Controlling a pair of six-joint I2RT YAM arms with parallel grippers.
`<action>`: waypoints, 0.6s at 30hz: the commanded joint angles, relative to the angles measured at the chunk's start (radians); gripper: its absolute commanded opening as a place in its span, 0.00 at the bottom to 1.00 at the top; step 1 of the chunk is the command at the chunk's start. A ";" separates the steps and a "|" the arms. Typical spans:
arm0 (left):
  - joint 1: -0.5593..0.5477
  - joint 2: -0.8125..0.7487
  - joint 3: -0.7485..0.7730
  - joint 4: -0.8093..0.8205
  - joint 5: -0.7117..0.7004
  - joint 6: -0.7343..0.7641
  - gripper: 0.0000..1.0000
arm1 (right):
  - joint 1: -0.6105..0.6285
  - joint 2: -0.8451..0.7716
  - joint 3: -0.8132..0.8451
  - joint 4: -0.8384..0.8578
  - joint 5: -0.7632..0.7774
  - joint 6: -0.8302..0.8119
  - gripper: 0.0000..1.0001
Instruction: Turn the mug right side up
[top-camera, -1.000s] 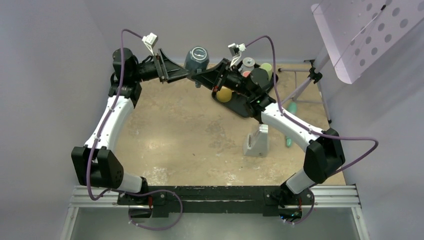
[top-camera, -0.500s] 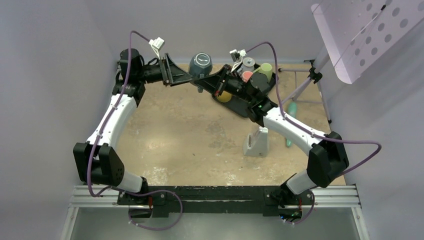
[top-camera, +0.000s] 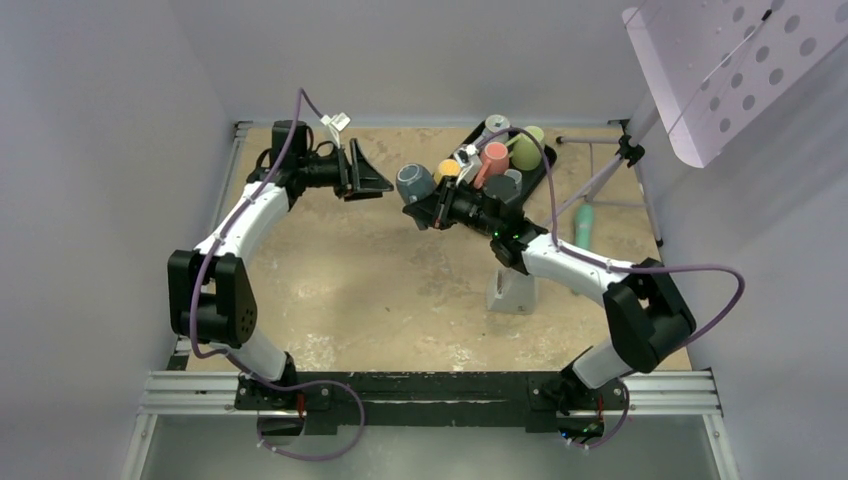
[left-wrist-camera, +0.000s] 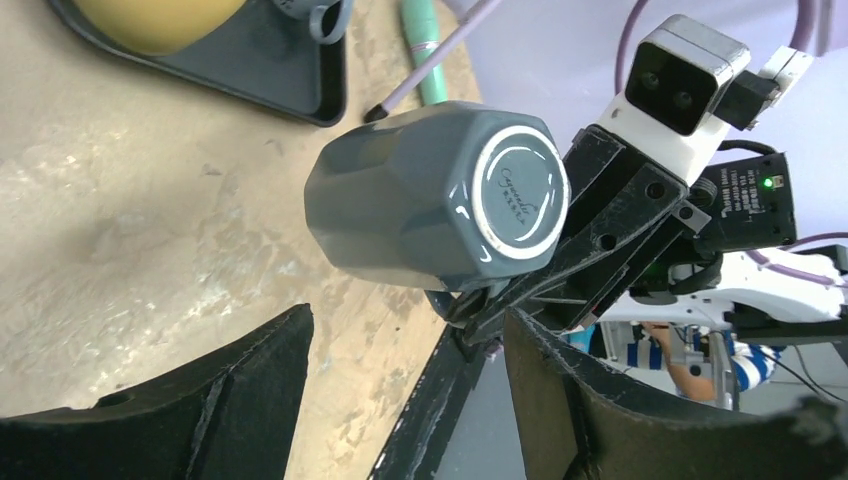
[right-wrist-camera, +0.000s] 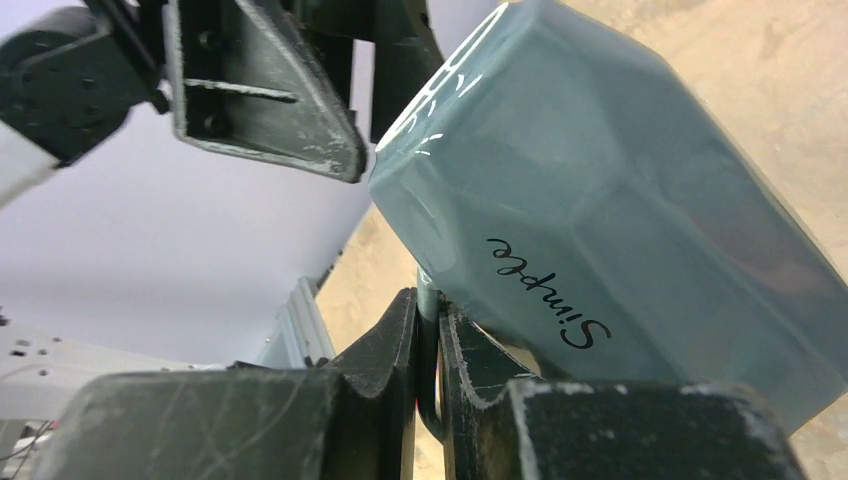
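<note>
The grey-blue mug (top-camera: 413, 183) is held off the table, tipped, with its white-ringed base turned up and toward the left arm. My right gripper (top-camera: 426, 208) is shut on the mug's handle; in the right wrist view the fingers (right-wrist-camera: 392, 345) pinch the handle (right-wrist-camera: 428, 335) under the mug body (right-wrist-camera: 620, 200). My left gripper (top-camera: 372, 181) is open and empty, just left of the mug and apart from it. In the left wrist view the mug (left-wrist-camera: 420, 195) sits beyond the spread fingers (left-wrist-camera: 235, 395).
A black tray (top-camera: 541, 172) behind the mug holds orange (top-camera: 493, 160), green (top-camera: 527, 148), yellow (top-camera: 446, 170) and grey cups. A metal block (top-camera: 512, 285) stands mid-right. A green pen (top-camera: 583, 225) and a tripod stand (top-camera: 620, 150) are at the right edge.
Both arms have come down and toward the near side. The mug has moved with the right gripper and tipped, its base still facing mostly up, at a slant. The left gripper has come down beside it.
</note>
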 joint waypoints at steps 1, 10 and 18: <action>-0.004 0.003 0.014 -0.080 -0.055 0.117 0.73 | 0.000 0.007 0.035 0.074 0.036 -0.067 0.00; 0.045 -0.019 0.156 -0.290 -0.188 0.260 0.79 | 0.081 0.039 0.346 -0.540 0.443 -0.644 0.00; 0.067 -0.049 0.348 -0.484 -0.307 0.419 0.82 | 0.301 0.075 0.344 -0.583 0.961 -1.370 0.00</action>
